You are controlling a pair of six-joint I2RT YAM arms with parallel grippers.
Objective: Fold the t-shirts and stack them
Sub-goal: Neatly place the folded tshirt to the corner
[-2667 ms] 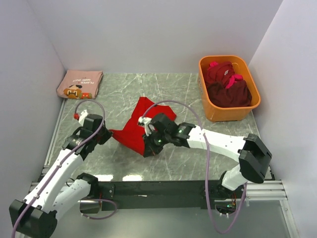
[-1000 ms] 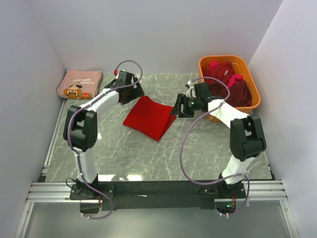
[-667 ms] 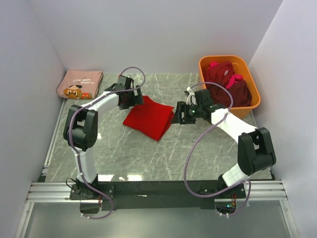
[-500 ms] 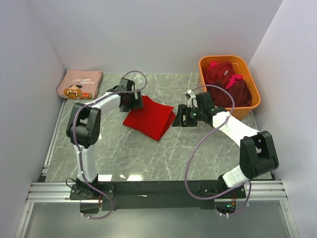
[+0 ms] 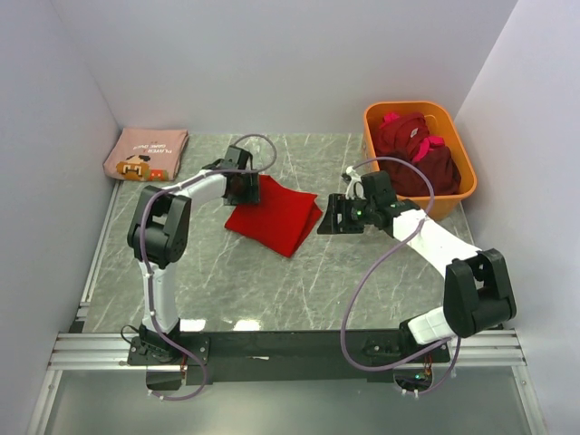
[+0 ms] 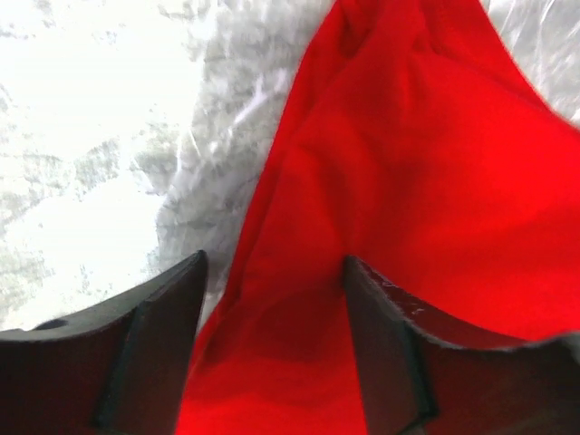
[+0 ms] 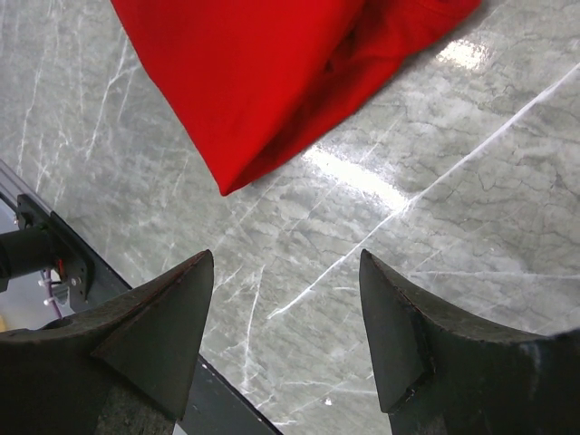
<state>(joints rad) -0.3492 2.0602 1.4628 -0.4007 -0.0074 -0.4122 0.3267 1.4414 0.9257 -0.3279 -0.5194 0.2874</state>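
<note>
A bright red t-shirt [image 5: 276, 214] lies folded in the middle of the marble table [image 5: 272, 281]. My left gripper [image 5: 243, 186] is at its back left corner. In the left wrist view the left gripper [image 6: 274, 263] is open, its fingers straddling the red t-shirt's [image 6: 417, 163] edge without pinching it. My right gripper [image 5: 332, 218] hovers just right of the shirt. In its own view the right gripper [image 7: 285, 258] is open over bare marble, with the red t-shirt [image 7: 254, 72] ahead. A folded dusty-pink t-shirt [image 5: 145, 154] lies at the back left. Dark maroon t-shirts [image 5: 417, 159] fill the tub.
An orange plastic tub [image 5: 377, 186] stands at the back right, close behind my right arm. White walls enclose the table on three sides. A dark rail [image 5: 290, 344] runs along the near edge by the arm bases.
Since both arms folded the red shirt, they swung to the back. Over the last second the left gripper came down onto the shirt's corner, its jaws narrowing. The right gripper drifted slightly nearer.
</note>
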